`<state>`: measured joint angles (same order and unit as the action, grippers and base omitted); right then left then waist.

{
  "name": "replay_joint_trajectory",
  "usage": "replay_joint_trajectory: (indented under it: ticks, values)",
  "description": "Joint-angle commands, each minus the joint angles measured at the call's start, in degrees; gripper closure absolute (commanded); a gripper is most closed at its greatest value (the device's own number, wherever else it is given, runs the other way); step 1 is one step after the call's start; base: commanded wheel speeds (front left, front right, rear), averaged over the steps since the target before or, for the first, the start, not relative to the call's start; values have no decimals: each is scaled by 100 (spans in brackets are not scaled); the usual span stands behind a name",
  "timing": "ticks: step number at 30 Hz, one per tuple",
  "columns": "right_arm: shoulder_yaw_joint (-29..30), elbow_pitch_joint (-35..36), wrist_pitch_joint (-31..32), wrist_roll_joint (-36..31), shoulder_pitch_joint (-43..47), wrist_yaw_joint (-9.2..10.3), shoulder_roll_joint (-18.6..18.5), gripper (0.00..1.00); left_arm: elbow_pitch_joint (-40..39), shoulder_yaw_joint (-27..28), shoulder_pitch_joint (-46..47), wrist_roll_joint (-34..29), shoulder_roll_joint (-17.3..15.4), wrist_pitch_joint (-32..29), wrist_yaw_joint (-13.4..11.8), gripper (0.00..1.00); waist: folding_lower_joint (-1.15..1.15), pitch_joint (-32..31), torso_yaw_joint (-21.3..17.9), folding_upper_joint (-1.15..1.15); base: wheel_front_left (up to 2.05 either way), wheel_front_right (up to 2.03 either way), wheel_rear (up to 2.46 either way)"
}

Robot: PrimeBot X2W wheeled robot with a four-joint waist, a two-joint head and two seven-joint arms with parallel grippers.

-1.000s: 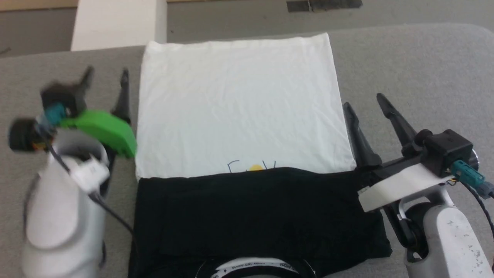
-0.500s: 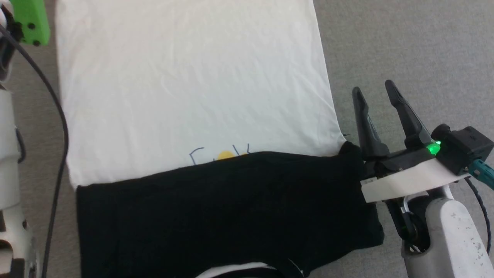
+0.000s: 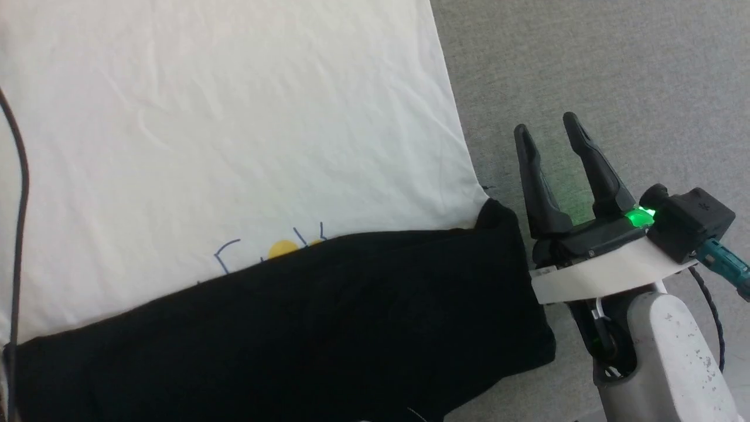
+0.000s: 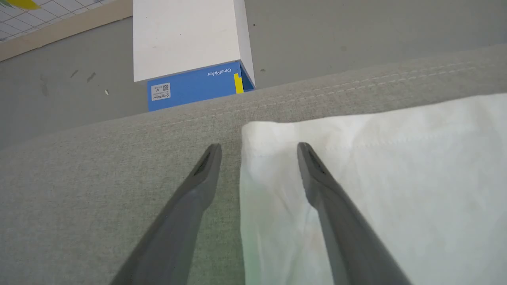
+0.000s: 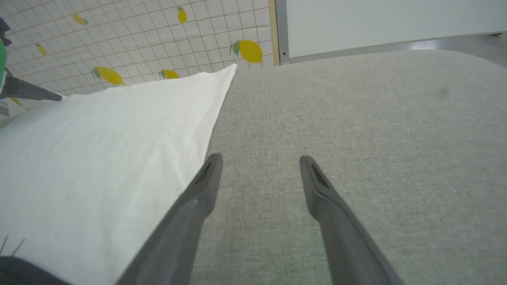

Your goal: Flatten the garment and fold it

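Garment (image 3: 234,117): flat on grey pad (image 3: 586,58), black sleeves folded across the chest, white body spread beyond, print half under the black fold.

Right gripper (image 3: 546,125): wide open, empty, just beside the garment's right edge at the sleeve fold.

Left gripper (image 4: 258,147): wide open, empty, straddling the side edge at the far hem corner, one finger over cloth and one over pad. Contact can't be told.

Change: a second ago the left gripper sat about midway along the left edge; it is now up at the hem corner. The head camera has dipped and swung, so the cloth's shift in that view is camera, not cloth. The right gripper has come down, still by the fold.

Reading: sleeves look done. Left arm is likely lining up to pinch the hem; right is not yet at its corner.
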<state>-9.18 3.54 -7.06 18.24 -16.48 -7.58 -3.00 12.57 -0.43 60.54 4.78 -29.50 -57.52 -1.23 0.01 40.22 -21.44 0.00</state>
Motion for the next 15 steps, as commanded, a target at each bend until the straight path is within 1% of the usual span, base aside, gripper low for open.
replay_joint_trajectory:
  ticks: [1,4,5,6,7,8,11,15]
  values:
    - [-26,-22,-44,55,-97,9,12,0,-79,9,20,-87,-127,-83,-54,0,-1,178,-160,0,0,0,0]
    - [-48,-41,-67,77,-120,9,12,0,-223,42,-29,-166,-259,-136,-117,0,-1,230,-171,0,0,0,0]
    - [-51,-50,-68,76,-129,9,12,0,-254,20,-67,-197,-259,-185,-146,0,-1,236,-169,0,0,0,0]
    - [-50,-59,-64,66,-142,9,12,0,-307,-2,-101,-221,-251,-231,-174,55,-1,243,-162,0,0,0,0]
    - [-49,-61,-56,49,-161,9,12,0,-359,-13,-122,-228,-242,-260,-197,89,-1,250,-151,0,0,0,0]
    - [-48,-60,-40,21,-186,9,12,0,-401,-23,-130,-230,-238,-264,-206,100,-1,257,-142,0,0,0,0]
    - [-3,-23,15,-74,-349,9,12,0,-486,-67,-137,-206,-223,-233,-189,100,-1,271,-94,0,0,0,0]
    - [72,106,199,-314,-1008,9,-4,0,-541,-111,-115,-130,-161,-82,-168,100,-1,265,0,0,0,0,0]
